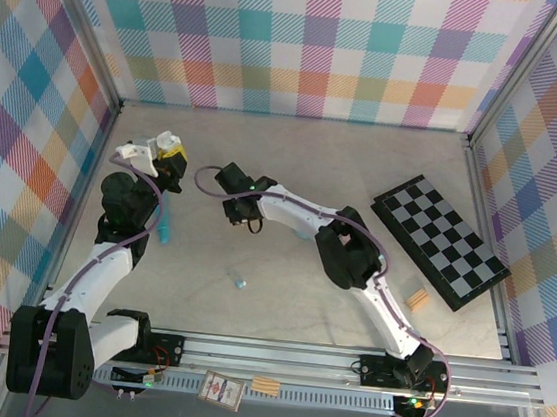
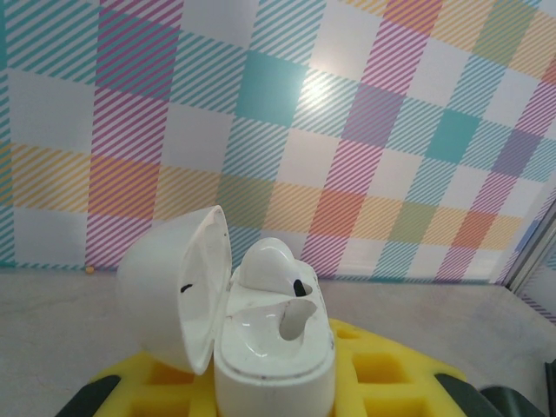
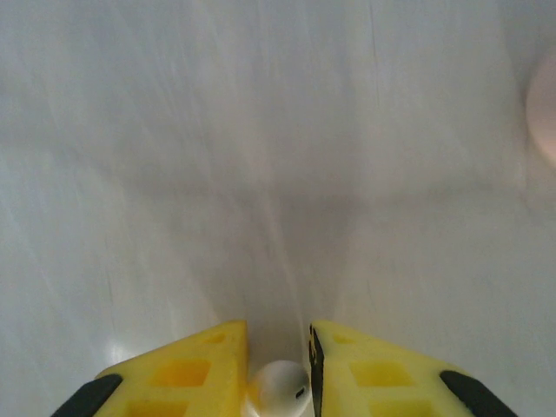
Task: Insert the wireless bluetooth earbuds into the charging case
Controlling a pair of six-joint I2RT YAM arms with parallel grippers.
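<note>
Your left claw (image 2: 274,387) is clamped on the glossy white oval charging case (image 2: 276,352). Its lid is swung open, and one small white plastic earbud (image 2: 268,263) sits inside. Your right claw (image 3: 277,347) pinches a second white earbud (image 3: 280,387) over the pale grey worktop (image 3: 261,130). A tiny clear thing with a blue end lies on the worktop between the arms.

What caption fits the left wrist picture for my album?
Open charging case in the left gripper, one earbud seated, one slot empty.

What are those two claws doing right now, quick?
The left gripper is shut on the open charging case.
The right gripper is shut on a white earbud.
</note>
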